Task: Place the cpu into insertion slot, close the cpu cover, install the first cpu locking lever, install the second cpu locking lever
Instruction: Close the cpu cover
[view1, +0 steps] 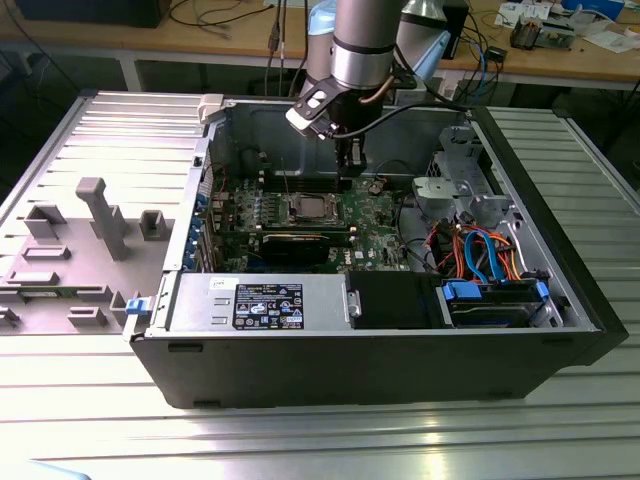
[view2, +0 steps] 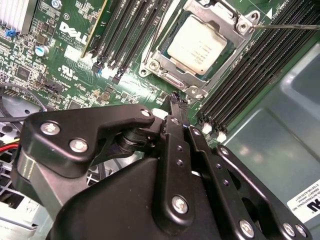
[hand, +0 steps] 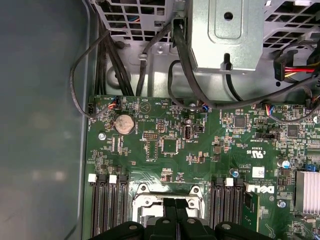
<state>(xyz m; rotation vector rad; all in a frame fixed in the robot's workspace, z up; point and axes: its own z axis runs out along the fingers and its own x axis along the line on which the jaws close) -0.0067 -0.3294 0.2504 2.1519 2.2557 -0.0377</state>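
One cpu (view1: 305, 208) under one cover (view2: 231, 30); gripper (view1: 349, 172), fingers together, at its two o'clock in the exterior view, walls (view1: 285, 130) well apart.

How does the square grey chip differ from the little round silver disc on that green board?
The dull grey metal chip has four straight sides; the pale silver disc is round. The chip sits inside a silvery metal frame; the disc sits bare on the green circuit board. Both are flat and metallic.
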